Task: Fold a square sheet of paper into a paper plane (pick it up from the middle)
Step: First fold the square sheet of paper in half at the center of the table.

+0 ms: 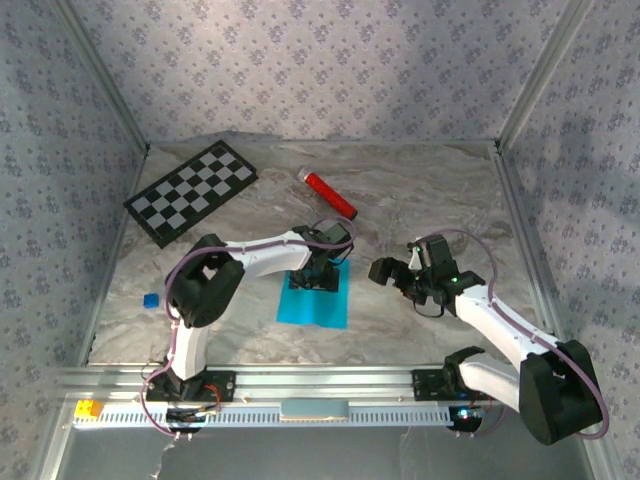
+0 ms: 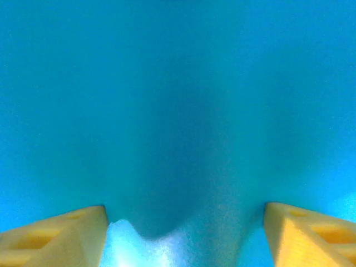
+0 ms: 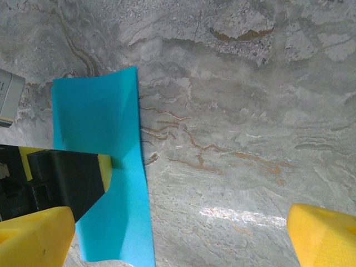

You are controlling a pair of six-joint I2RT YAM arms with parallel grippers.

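Blue sheet of paper [image 1: 314, 300] lies on the marbled table [image 1: 430, 200], centre front, unfolded. No plane shape yet.

My left pincer [image 1: 320, 272] is down on the far part of the sheet. From the left wrist, blue paper [image 2: 178, 83] surrounds the two yellow fingers [image 2: 55, 239]. They stand apart with paper between them, and a small pale hump rises near the left one. Nothing is pinched that I can see.

My right pincer [image 1: 390, 272] hangs near the sheet's right edge, fingers spread wide, holding nothing. From its wrist the sheet [image 3: 94, 111] sits at left, its top edge a little curled, with bare table under the gap.

Step in hand, as I judge it: the pickup from the middle. The next move calls for drawing the left fingers together so the paper buckles into a ridge I can nip, followed by a gentle lift. Risk: the fingers skate and the sheet merely slides or creases off-centre.
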